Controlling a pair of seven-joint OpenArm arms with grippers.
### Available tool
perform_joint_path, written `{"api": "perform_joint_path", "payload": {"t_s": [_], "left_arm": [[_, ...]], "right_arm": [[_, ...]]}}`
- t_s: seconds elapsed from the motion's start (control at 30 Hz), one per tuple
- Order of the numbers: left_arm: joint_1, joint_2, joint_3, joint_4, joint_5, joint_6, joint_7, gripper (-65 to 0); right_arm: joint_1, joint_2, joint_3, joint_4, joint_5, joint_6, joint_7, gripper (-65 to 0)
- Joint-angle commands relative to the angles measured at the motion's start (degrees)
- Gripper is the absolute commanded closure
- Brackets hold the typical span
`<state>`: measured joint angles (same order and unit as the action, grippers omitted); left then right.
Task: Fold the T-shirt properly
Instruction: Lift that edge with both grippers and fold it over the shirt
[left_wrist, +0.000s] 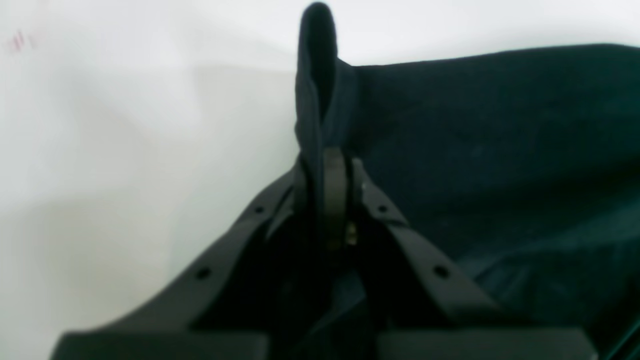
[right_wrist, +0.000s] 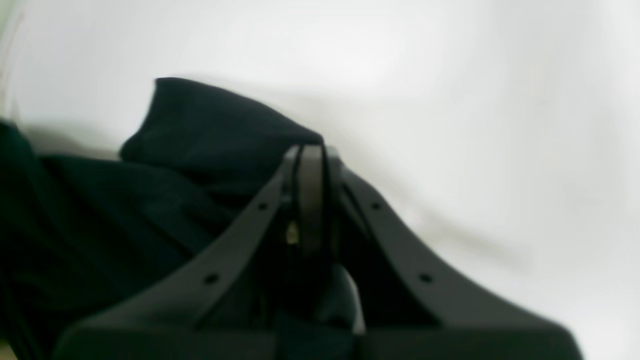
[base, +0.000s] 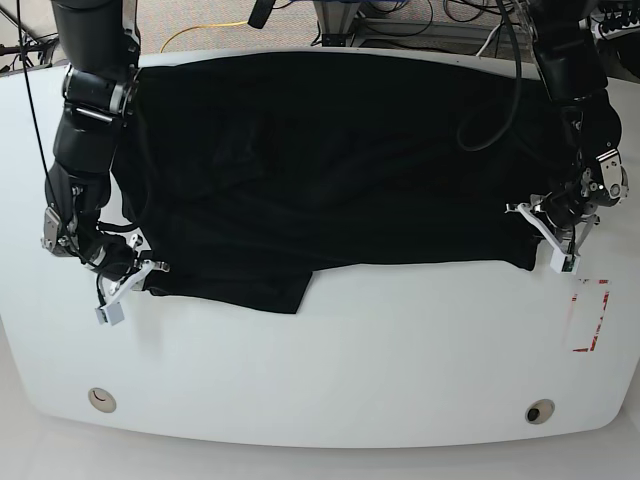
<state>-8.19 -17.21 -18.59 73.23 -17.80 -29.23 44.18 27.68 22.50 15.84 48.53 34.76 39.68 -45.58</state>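
Note:
The black T-shirt (base: 330, 170) lies spread wide across the far half of the white table (base: 330, 350), its near edge running left to right with a flap hanging lower at the left. My left gripper (base: 542, 240) is at the shirt's near right corner. In the left wrist view, that gripper (left_wrist: 334, 157) is shut on an upright fold of the black cloth (left_wrist: 500, 125). My right gripper (base: 140, 275) is at the near left corner. In the right wrist view, it (right_wrist: 311, 150) is shut on a bunched edge of the cloth (right_wrist: 200, 135).
A red-outlined rectangle mark (base: 588, 315) lies on the table near the right edge, just below my left gripper. Two round holes (base: 100, 399) (base: 540, 411) sit near the table's front edge. Cables lie on the floor beyond the far edge.

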Motion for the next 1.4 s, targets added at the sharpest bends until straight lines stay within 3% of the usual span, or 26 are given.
{"api": "perform_joint_path", "payload": {"t_s": [0.0, 0.3, 0.37, 0.43, 0.5, 0.53, 0.57, 0.63, 0.67, 0.93, 1.07, 1.23, 1.37], "left_arm": [[-1.5, -1.1, -0.4, 1.1, -0.6, -0.2, -1.3, -0.1], [-1.5, -1.1, -0.4, 1.1, -0.6, -0.2, -1.3, -0.1], [-1.5, -1.1, -0.4, 1.1, -0.6, -0.2, -1.3, -0.1], [-1.5, -1.1, -0.4, 1.1, -0.6, -0.2, -1.3, -0.1], [-1.5, -1.1, -0.4, 1.1, -0.6, -0.2, -1.3, -0.1], [-1.5, -1.1, -0.4, 1.1, -0.5, -0.2, -1.3, -0.1], [-1.5, -1.1, -0.4, 1.1, -0.5, -0.2, -1.3, -0.1], [-1.5, -1.1, -0.4, 1.1, -0.5, -0.2, -1.3, -0.1], [-1.5, -1.1, -0.4, 1.1, -0.5, -0.2, -1.3, -0.1], [-1.5, -1.1, -0.4, 1.0, -0.4, -0.2, -1.3, -0.1], [-1.5, -1.1, -0.4, 1.1, -0.5, -0.2, -1.3, -0.1], [-1.7, -1.1, -0.4, 1.1, -0.5, -0.2, -1.3, -0.1], [-1.8, -1.1, -0.4, 1.1, -0.5, -0.2, -1.3, -0.1]], "right_arm": [[3.0, 2.2, 0.7, 0.7, 0.8, 0.3, 1.1, 0.0], [4.0, 2.9, 0.8, 0.6, 0.7, 0.3, 6.2, 0.0], [3.9, 2.9, 0.8, 0.6, 0.7, -0.1, 8.0, -2.5], [3.7, 2.9, 0.7, 0.6, 0.7, -2.3, 8.8, -11.1], [3.7, 2.9, 0.7, 0.7, 0.7, -3.5, 8.6, -24.4], [3.7, 2.9, 0.8, 0.7, 0.8, -3.9, 8.6, -34.9], [3.6, 3.0, 0.8, 0.7, 0.8, -3.9, 8.6, -41.4], [3.2, 3.9, 0.9, 0.7, 0.9, -3.9, 8.5, -53.0], [2.4, 4.9, 0.9, 0.7, 1.3, -3.6, 8.0, -55.5], [1.2, 5.8, 0.7, 0.0, 0.8, -3.2, 6.4, -50.7], [1.6, 5.5, 0.6, -4.5, 0.8, 0.0, 6.6, -50.4], [1.7, 5.3, 0.4, -10.6, 0.7, 0.3, 11.5, -50.3], [1.6, 5.3, -2.1, -11.7, 0.9, 0.3, 12.0, -50.3]]}}
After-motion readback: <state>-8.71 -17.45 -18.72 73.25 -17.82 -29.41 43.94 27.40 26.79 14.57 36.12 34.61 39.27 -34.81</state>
